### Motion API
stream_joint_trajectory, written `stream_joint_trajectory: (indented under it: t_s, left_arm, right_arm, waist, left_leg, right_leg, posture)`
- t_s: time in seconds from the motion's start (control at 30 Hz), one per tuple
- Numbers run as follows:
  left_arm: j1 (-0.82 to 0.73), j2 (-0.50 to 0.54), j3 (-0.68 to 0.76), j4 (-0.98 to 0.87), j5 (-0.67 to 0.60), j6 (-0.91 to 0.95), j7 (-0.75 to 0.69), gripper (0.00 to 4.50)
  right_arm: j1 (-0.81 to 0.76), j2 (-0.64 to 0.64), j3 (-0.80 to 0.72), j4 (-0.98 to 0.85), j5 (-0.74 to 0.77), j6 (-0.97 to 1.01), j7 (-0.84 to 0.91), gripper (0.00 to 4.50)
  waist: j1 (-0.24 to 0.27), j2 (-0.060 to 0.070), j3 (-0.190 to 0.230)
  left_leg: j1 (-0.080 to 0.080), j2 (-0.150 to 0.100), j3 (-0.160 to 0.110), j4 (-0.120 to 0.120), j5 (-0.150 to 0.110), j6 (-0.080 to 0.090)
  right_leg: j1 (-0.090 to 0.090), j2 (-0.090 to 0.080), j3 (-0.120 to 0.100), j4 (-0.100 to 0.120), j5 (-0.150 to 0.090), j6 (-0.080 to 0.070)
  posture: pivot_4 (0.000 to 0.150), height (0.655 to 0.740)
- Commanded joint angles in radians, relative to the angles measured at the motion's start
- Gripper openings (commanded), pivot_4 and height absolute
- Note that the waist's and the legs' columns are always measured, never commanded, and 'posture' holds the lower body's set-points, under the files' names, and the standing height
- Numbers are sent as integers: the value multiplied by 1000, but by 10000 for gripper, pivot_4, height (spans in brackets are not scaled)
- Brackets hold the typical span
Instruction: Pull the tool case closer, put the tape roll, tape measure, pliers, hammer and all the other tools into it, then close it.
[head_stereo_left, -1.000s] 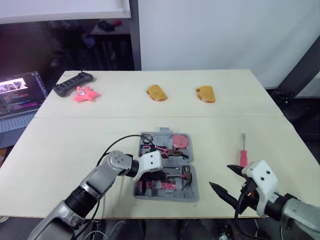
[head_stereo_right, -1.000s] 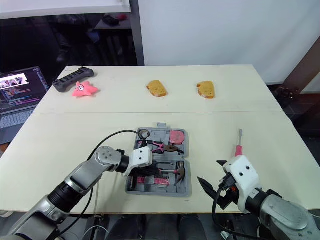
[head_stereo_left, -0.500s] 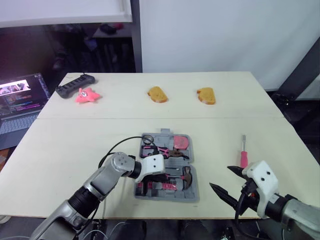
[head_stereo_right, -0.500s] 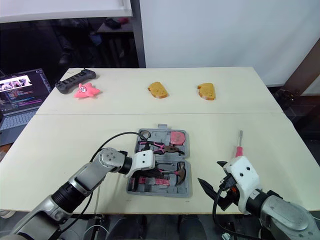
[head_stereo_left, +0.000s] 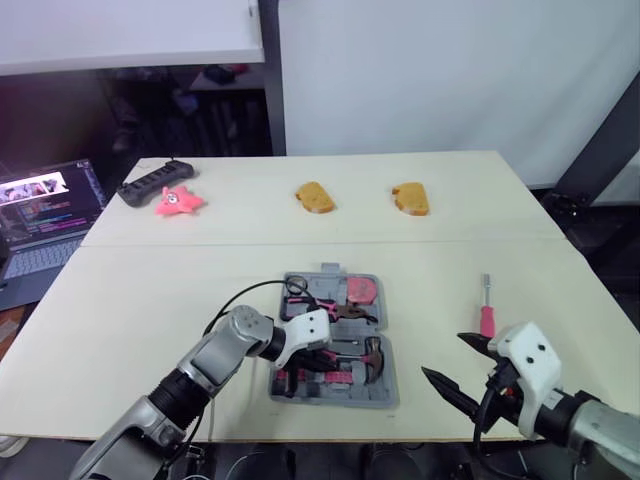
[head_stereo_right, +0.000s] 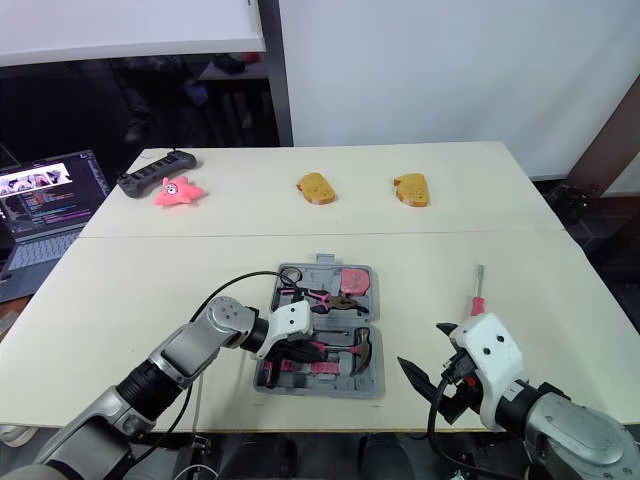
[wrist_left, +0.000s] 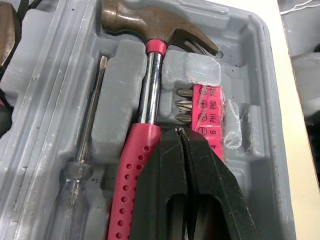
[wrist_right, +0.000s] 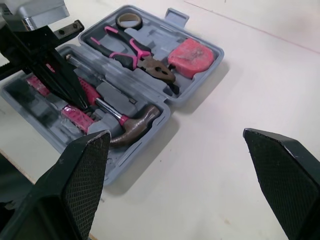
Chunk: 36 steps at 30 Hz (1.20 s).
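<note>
**One screwdriver left out**

The left gripper (wrist_left: 181, 132) sat inside the open tool case (head_stereo_left: 389, 394) at the desk's (head_stereo_left: 150, 300) near edge, fingers pinched together on nothing above the hammer (wrist_left: 150, 95). The tape roll (wrist_right: 129, 20), pliers (wrist_right: 135, 50) and tape measure (wrist_right: 189, 52) lay slotted. Rightward, a pink-handled screwdriver (head_stereo_left: 486, 312) lay loose on the desk. The right gripper (head_stereo_left: 442, 355) hovered near the near right corner, fingers spread, empty. That tool and closing looked left to do.

On the pink bit holder (wrist_left: 207, 117), set in the tool case (wrist_left: 255, 60) just beside the hammer (wrist_left: 150, 75) shaft, "PH1", "PH2" and a "6" are printed. Nothing can be read on the laptop screen (head_stereo_right: 50, 190).
</note>
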<state>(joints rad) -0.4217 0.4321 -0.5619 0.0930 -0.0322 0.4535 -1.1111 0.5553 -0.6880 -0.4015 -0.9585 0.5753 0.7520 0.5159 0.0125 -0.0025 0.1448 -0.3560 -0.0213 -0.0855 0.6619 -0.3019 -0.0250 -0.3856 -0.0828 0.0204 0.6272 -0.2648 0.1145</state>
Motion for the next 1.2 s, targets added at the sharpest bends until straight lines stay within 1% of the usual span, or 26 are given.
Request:
stream_joint_trajectory:
  t_s: [0.03, 0.17, 0.23, 0.27, 0.33, 0.37, 0.43, 0.57, 0.63, 0.7, 0.77, 0.8, 0.87, 0.97, 1.07, 1.1, 1.2]
  left_arm:
    - [27, 26, 1, 92, 31, 39, 18, 730]
    - [3, 50, 88, 28, -23, -7, 8, 730]
    - [-8, 58, 185, -37, -98, -53, 6, 730]
    - [-10, 59, 236, -75, -145, -64, 3, 730]
    - [-5, 64, 352, -161, -245, -106, -6, 730]
    - [3, 83, 388, -188, -272, -134, -30, 730]
    - [29, 136, 438, -228, -308, -133, -65, 730]
    - [93, 277, 570, -264, -438, 1, -129, 730]
    - [134, 342, 607, -238, -434, 5, -141, 730]
    - [205, 432, 653, -138, -375, -96, -180, 730]
    - [259, 497, 688, -17, -314, -218, -188, 730]
    - [275, 528, 708, 68, -286, -287, -183, 3026]
    - [275, 565, 743, 231, -252, -380, -157, 9343]
    - [259, 599, 757, 416, -192, -523, -118, 24867]
    - [236, 599, 813, 532, -218, -561, -92, 40478]
    - [238, 600, 824, 550, -222, -573, -91, 44645]
    - [240, 605, 835, 582, -212, -614, -96, 44645]
  right_arm:
    - [-1, 1, -21, -33, 12, -11, 6, 45000]
    - [-11, 2, -18, -20, 6, -23, 12, 45000]
    - [-19, -1, -19, -9, -5, -34, 18, 45000]
    - [-21, -1, -22, -2, -13, -43, 21, 45000]
    - [-24, -4, -34, 26, -40, -70, 28, 45000]
    - [-23, -6, -41, 39, -48, -79, 34, 45000]
    - [-8, -8, -62, 59, -64, -99, 51, 45000]
    - [28, -5, -134, 102, -82, -145, 100, 45000]
    - [48, -2, -172, 123, -88, -169, 124, 45000]
    - [87, 3, -222, 149, -103, -193, 150, 45000]
    - [126, 16, -271, 173, -109, -215, 176, 45000]
    - [147, 26, -300, 191, -109, -230, 190, 45000]
    - [187, 42, -346, 239, -123, -270, 218, 45000]
    - [219, 60, -406, 320, -140, -333, 255, 45000]
    - [229, 63, -439, 386, -143, -376, 288, 45000]
    - [226, 62, -440, 396, -139, -384, 297, 45000]
    - [215, 55, -433, 407, -136, -394, 309, 45000]
  waist:
    - [0, 0, 0]
    - [-1, 0, 2]
    - [-4, -2, 9]
    - [-7, -6, 14]
    - [-5, -9, 19]
    - [-3, -9, 19]
    - [-1, -8, 19]
    - [-1, -5, 20]
    - [-1, -6, 24]
    - [-1, -5, 26]
    - [-3, -3, 27]
    - [-3, -3, 28]
    - [-2, -4, 29]
    - [2, -6, 30]
    - [1, -7, 31]
    - [0, -7, 31]
    - [-4, -7, 31]
  left_leg:
    - [0, 0, 0, 0, 0, 0]
    - [-1, 0, 0, 0, 0, 0]
    - [-1, 1, 0, 0, 0, 0]
    - [-2, 2, 0, 0, 0, 0]
    - [-7, 3, -1, 0, 0, 0]
    - [-12, 3, -1, 0, 0, 0]
    - [-18, 2, 0, 1, 1, -1]
    - [-18, 0, 1, -1, 1, -1]
    - [-18, 0, 0, -1, 0, -1]
    - [-18, 0, 1, -1, 0, -1]
    - [-17, 1, 2, -1, 0, -1]
    - [-17, 1, 2, -1, 0, -1]
    - [-17, 2, 2, -1, 0, -1]
    - [-18, 3, 2, -1, 0, -1]
    - [-18, 1, 2, -1, 0, -1]
    - [-18, 1, 3, -1, 0, -1]
    - [-18, 1, 3, -1, 0, -1]
  right_leg:
    - [0, 0, 0, 0, 0, 0]
    - [-2, 0, 1, 0, 0, 0]
    - [-3, 1, 1, 2, 0, 0]
    - [-5, 1, 1, 2, 1, -1]
    - [-10, 2, 0, 3, 2, -4]
    - [-14, 2, 0, 2, 5, -7]
    - [-19, 0, 1, 2, 7, -4]
    - [-19, -1, 1, 1, 7, -3]
    - [-19, -1, 0, 1, 6, -3]
    - [-19, 0, 0, 1, 5, -6]
    - [-19, 1, 0, 1, 4, -7]
    - [-19, 1, 0, 1, 4, -7]
    - [-20, 1, 0, 1, 4, -8]
    - [-20, -1, 0, 1, 4, -8]
    - [-20, -5, 0, 0, 4, -6]
    - [-20, -6, 0, 0, 4, -6]
    - [-20, -6, 0, 0, 4, -6]
  posture:
    - [1500, 7400]
    - [1500, 7400]
    - [1500, 7400]
    - [1500, 7400]
    - [1500, 7400]
    - [1500, 7400]
    - [1500, 7400]
    - [1500, 7400]
    - [1500, 7400]
    - [1500, 7400]
    - [1500, 7400]
    - [1500, 7400]
    - [1500, 7400]
    - [1500, 7400]
    - [1500, 7400]
    - [1500, 7400]
    - [1500, 7400]
